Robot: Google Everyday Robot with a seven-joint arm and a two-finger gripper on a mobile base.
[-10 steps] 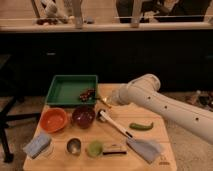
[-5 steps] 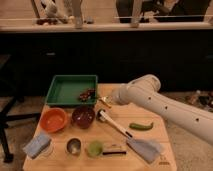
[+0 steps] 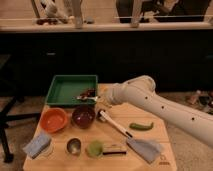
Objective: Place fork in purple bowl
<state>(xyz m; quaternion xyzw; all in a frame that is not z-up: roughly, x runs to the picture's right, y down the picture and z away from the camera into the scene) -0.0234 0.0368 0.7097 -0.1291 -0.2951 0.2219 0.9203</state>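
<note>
Wooden surface [image 3: 152,114] is occupied by the purple bowl [image 3: 83,116], beside a green tray [image 3: 70,78]. Just above the bowl's far rim, the fork [image 3: 84,96] is held clamped between the fingers of the gripper [image 3: 96,99].

- No words, numbers, brands or signs can be read anywhere in the scene.
- The wooden table [image 3: 162,142] has a small dark mark [image 3: 161,161] near its front right corner, but what it says cannot be made out.
- The gripper [image 3: 94,98] is over the front right corner of the green tray [image 3: 72,77], just behind the purple bowl [image 3: 83,116]. It shows no label.
- The white arm [image 3: 150,100] carries only small dark dots, no letters.
</note>
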